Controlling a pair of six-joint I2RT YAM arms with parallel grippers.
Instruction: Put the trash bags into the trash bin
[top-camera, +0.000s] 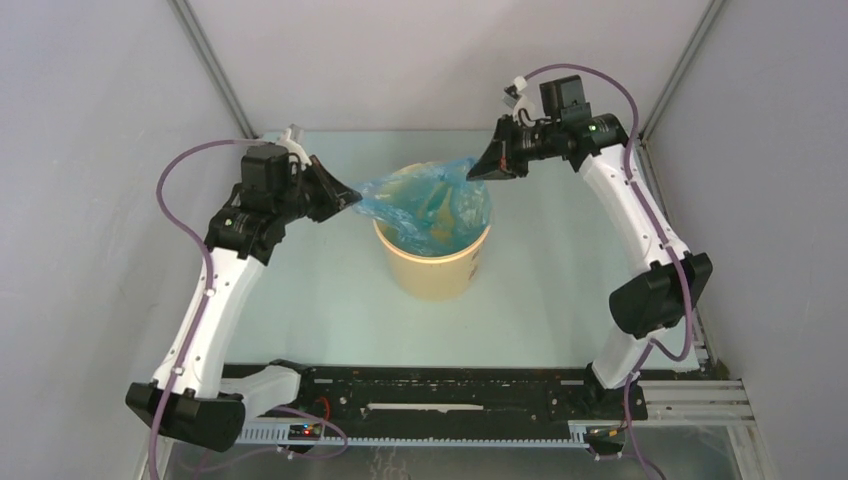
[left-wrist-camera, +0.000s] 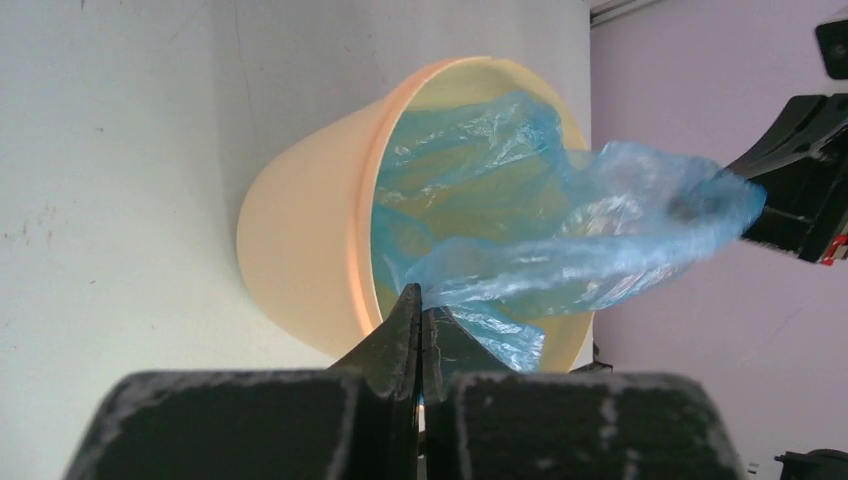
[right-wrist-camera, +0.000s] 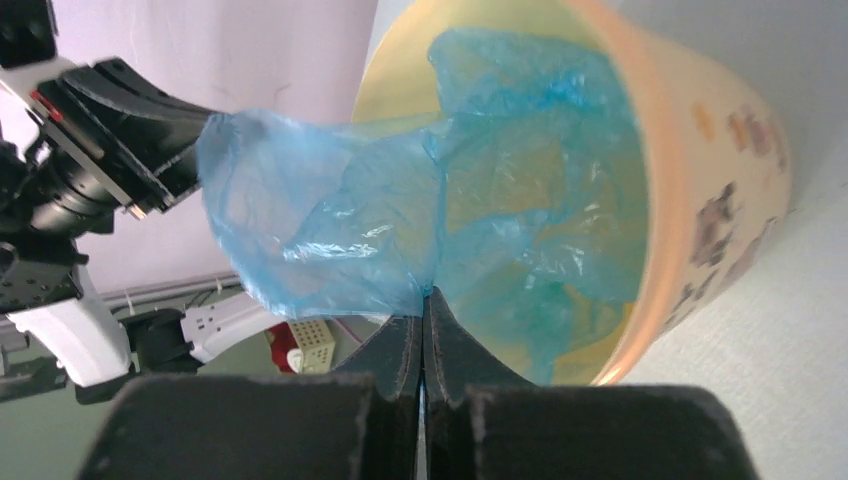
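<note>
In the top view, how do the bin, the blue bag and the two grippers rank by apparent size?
1. bin and blue bag: nearly alike, not ranked.
2. left gripper and right gripper: smaller, both alike.

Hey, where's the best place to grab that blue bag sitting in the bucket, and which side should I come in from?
Pinch the bag at its loose mouth edge where it rises above the bucket rim, coming sideways from outside. Thin, wrinkled film bunches there into a fold. The left gripper and right gripper are shut on such folds at opposite sides.
</note>
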